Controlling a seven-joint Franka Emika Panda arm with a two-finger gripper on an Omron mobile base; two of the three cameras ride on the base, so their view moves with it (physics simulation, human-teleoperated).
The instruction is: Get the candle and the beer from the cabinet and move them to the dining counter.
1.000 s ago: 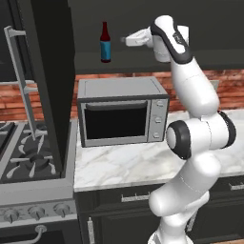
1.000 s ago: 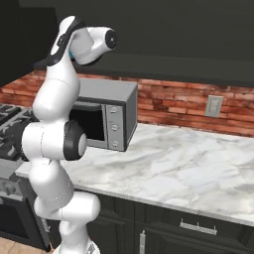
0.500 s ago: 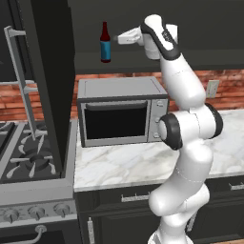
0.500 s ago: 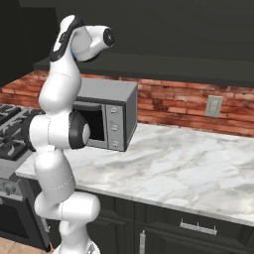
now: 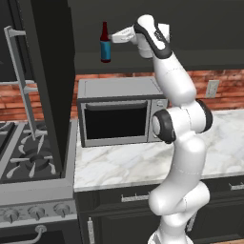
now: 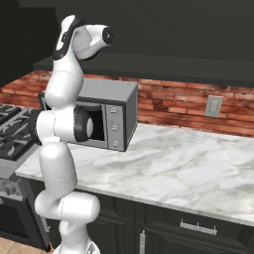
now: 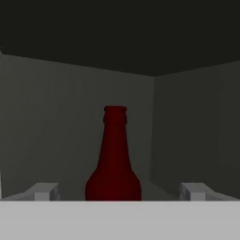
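Since a second ago the gripper point(image 5: 113, 36) has been brought closer to the beer point(image 5: 105, 44) — its jaws are spread wide on either side of the neck, nothing gripped. One bottle of smooth dark red-brown glass is seen, upright inside the open cabinet point(image 5: 47, 81) above one steel microwave point(image 5: 121, 114).

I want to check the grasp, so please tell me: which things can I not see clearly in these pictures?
- Beer: in the hand view its lower body and label are hidden behind the gripper's pale grey body.
- Gripper: in the left base view it is too small to tell whether it touches the beer.
- Cabinet: in the left base view its inside is too dark.
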